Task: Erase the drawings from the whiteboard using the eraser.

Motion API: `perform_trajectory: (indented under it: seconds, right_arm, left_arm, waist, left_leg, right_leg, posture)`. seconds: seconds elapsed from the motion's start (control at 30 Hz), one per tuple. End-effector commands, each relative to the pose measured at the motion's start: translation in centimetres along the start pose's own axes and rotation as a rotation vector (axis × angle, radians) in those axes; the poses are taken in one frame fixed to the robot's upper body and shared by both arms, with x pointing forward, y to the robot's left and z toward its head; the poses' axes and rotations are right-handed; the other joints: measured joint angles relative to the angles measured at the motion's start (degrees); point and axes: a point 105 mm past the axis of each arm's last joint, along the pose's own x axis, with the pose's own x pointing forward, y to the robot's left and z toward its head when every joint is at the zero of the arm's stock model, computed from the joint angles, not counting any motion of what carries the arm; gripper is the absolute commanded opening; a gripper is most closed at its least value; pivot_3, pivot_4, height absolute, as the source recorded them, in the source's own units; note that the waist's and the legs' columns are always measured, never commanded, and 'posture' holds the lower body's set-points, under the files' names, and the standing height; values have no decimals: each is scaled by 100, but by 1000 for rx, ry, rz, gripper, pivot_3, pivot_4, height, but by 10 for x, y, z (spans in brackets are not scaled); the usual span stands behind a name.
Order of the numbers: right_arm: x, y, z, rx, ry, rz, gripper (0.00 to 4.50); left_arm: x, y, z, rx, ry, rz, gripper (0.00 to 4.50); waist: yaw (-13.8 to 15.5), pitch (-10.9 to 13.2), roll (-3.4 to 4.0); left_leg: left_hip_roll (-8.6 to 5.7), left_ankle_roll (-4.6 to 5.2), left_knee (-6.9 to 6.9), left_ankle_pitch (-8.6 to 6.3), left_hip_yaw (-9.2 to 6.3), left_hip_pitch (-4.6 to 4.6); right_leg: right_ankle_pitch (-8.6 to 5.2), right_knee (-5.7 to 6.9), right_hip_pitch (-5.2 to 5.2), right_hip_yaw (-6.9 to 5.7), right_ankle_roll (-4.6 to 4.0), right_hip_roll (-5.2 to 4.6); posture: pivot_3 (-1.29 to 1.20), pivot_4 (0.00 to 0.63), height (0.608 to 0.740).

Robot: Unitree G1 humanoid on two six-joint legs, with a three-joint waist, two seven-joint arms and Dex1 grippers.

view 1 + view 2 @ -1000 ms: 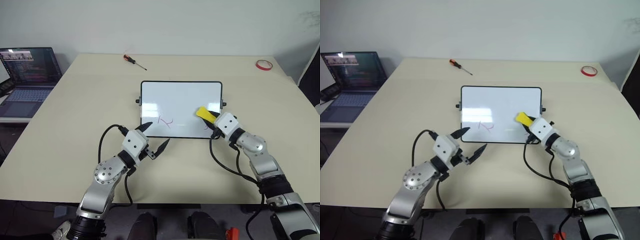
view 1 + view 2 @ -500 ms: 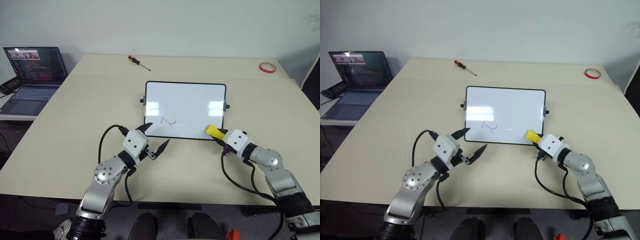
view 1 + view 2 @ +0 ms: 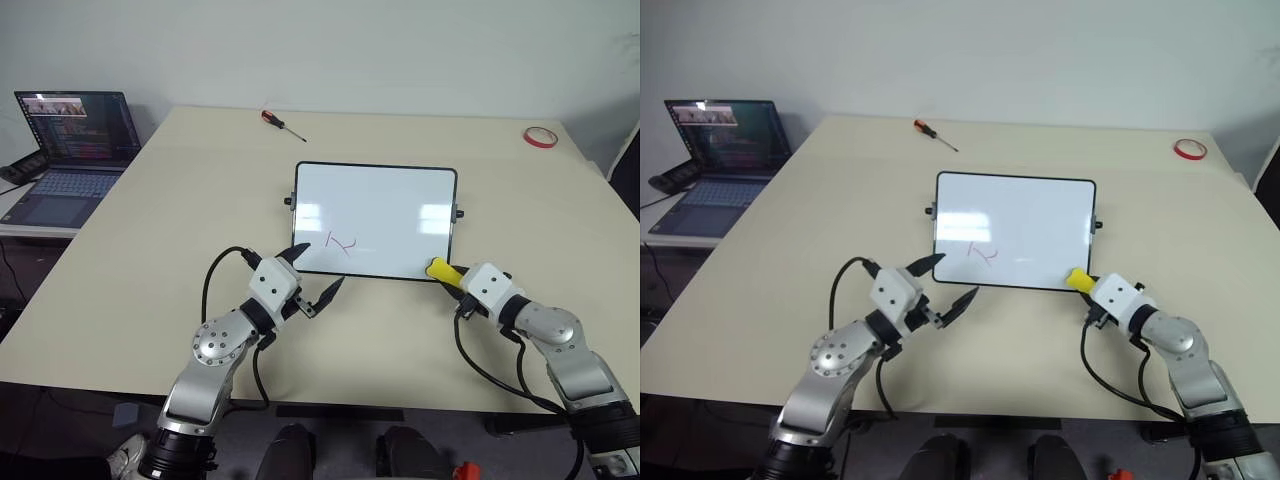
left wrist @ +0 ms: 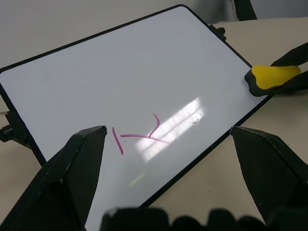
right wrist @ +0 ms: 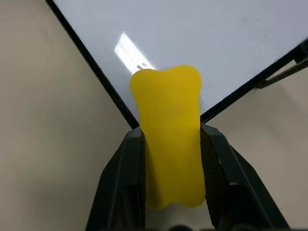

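One red scribble [image 3: 340,242] remains — eraser [image 3: 441,270] slid to the whiteboard's [image 3: 376,218] near-right corner.

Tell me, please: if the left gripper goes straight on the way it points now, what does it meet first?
Probably the whiteboard: the left gripper, open, points across its near left corner toward the red scribble. Whether it passes above the surface is unclear.
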Motion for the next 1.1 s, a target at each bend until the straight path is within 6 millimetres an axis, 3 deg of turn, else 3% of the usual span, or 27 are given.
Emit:
perform_trajectory:
  seconds: [0.03,0.1,0.27,0.5,0.63,0.83,1.1]
  right_arm:
    - [-7,-7,36,105,-161,-33,1207]
    - [-12,-7,56,137,-241,-35,1207]
    - [-30,-1,79,78,-340,-17,1207]
    - [-51,35,49,-36,-272,109,1207]
    - [-52,31,43,-58,-266,100,1207]
    - [-35,23,49,-56,-289,75,1207]
    - [27,36,91,-99,-392,130,1207]
  left_arm:
    - [-2,2,17,20,-63,15,4500]
    - [-7,0,14,14,-51,16,4500]
    - [-23,-3,7,-23,-26,51,4500]
    - [-37,8,7,-28,-16,154,4500]
    - [-43,15,-1,-49,16,229,4500]
    - [-44,15,1,-69,15,257,4500]
    - [-53,19,-5,-80,51,307,4500]
  waist:
    - [-10,4,3]
    - [-35,8,10]
    - [-70,8,11]
    - [-45,12,9]
    - [-85,14,8]
    - [-88,27,-4]
    - [-97,42,-12]
  left_leg:
    - [1,0,-1,0,1,-7]
    - [2,0,-4,0,3,-31]
    - [7,-2,-8,-2,0,-51]
    - [4,-2,-6,-3,0,-53]
    - [6,-2,-6,-3,5,-44]
    - [6,-2,-7,-3,9,-36]
    - [8,-3,-8,-3,13,-30]
  right_leg:
    - [0,1,-10,2,0,0]
    - [0,5,-38,5,-1,0]
    - [-2,-6,-51,2,-2,-3]
    - [-3,-13,-48,-2,-2,-9]
    - [-3,-5,-46,4,-2,-6]
    - [-3,0,-44,8,-3,-3]
    - [-3,3,-46,12,-4,-2]
  posture:
    - [0,150,740]
    - [0,150,740]
    - [0,150,740]
    - [0,150,740]
    - [0,150,740]
    - [0,150,740]
    - [0,150,740]
